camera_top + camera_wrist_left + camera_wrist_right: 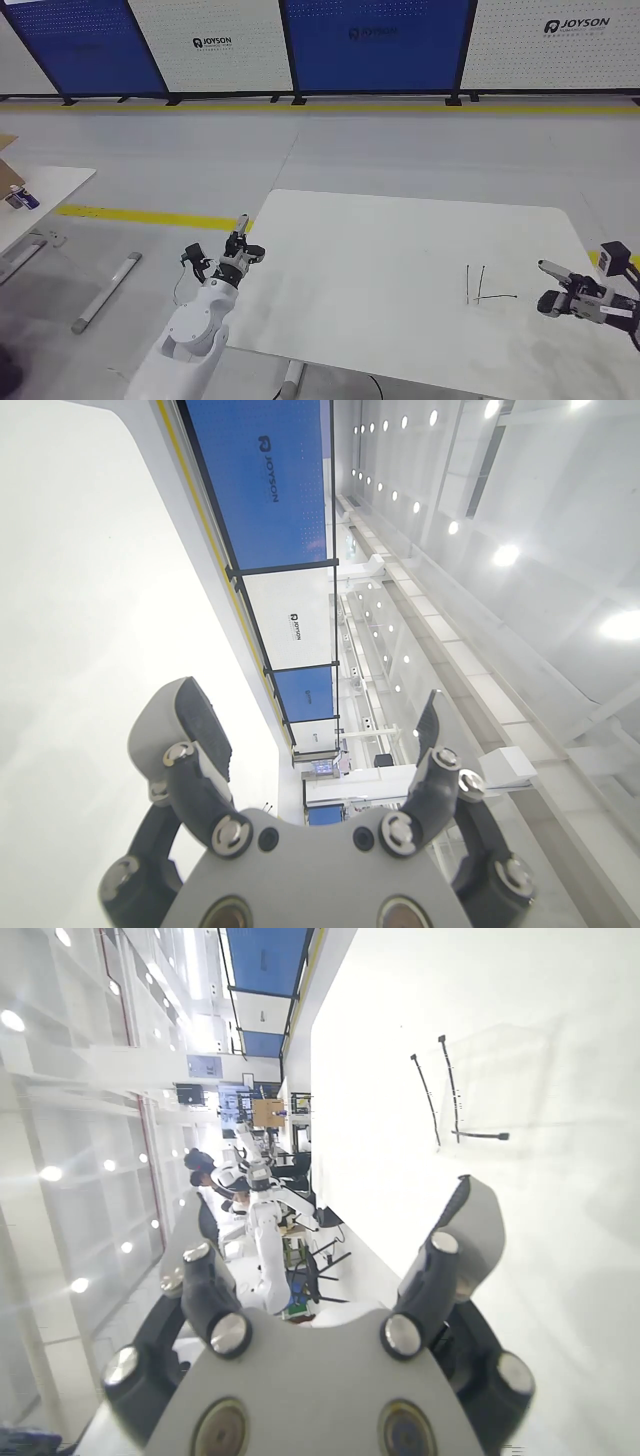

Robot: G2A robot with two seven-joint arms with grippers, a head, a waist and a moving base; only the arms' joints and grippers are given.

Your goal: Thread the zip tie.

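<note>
white table (380,250), zip ties (479,297) nr right jaws

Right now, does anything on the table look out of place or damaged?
Nothing looks damaged. Two zip ties lie side by side on the table; the third zip tie lies crosswise at their ends. The left tool and right tool are open.
</note>
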